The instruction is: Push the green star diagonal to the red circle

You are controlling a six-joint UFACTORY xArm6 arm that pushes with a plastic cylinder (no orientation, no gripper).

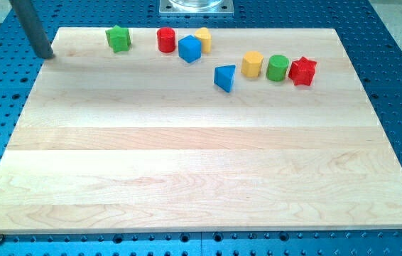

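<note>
Along the view's top edge of the pale wooden board (201, 178), the small green star-shaped block (118, 38) sits near the top-left corner, with the red cylinder, the task's red circle (165, 40), a little to its right, the two apart and roughly level. Just right of the red circle lie a blue cube (189, 49) and a yellow block (203, 38) close behind it. Further right are a blue triangular block (224, 77), a yellow cylinder-like block (252, 64), a green cylinder (278, 67) and a red star-shaped block (302, 71).

My tip (47, 55), the bare end of the dark rod, holds nothing and touches no block; it rests at the board's left edge, well to the left of the green star and slightly lower in the view.

I judge this the approach step. The next move calls for bringing my tip round behind the star's top-left side, then pushing it toward the view's bottom and right so it ends off a corner of the red circle without nudging it.
</note>
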